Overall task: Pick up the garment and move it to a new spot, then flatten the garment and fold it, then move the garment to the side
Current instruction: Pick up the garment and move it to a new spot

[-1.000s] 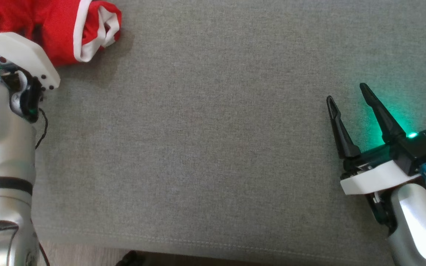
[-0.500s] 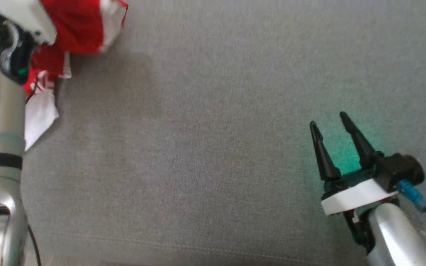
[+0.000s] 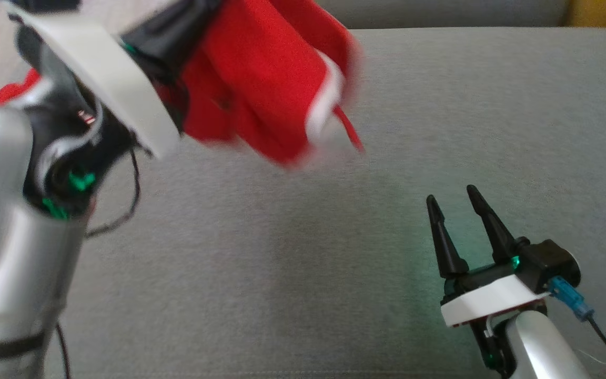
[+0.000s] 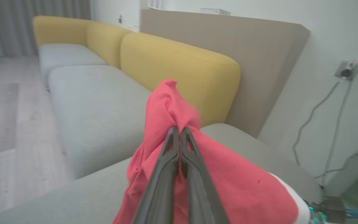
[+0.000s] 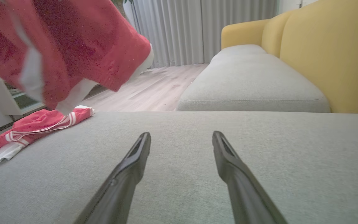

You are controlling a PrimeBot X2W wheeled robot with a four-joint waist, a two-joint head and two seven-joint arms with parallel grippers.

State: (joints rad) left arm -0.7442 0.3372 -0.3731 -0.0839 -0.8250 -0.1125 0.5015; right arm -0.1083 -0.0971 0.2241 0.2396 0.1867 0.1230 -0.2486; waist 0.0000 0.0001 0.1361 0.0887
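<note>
The garment (image 3: 261,89) is red with white trim and hangs blurred above the grey sofa cushion (image 3: 292,252), at the upper left of the head view. In the left wrist view my left gripper (image 4: 179,130) is shut on a bunched fold of the garment (image 4: 166,102), which drapes down both sides of the fingers. My right gripper (image 3: 452,197) rests low over the cushion at the lower right, open and holding nothing. From the right wrist view the garment (image 5: 73,46) hangs at the upper left, well away from my right gripper (image 5: 181,134).
Red and white cloth (image 5: 39,123) lies on the cushion's left edge under the hanging garment; I cannot tell if it is the same piece. A yellow backrest (image 5: 331,56), a second grey seat (image 5: 250,87), wooden floor (image 5: 154,90) and wall cables (image 4: 325,109) surround the cushion.
My left gripper shut on the garment and lifted it off the cushion, up and toward the middle. The head camera has tilted up. My right gripper stays open.
</note>
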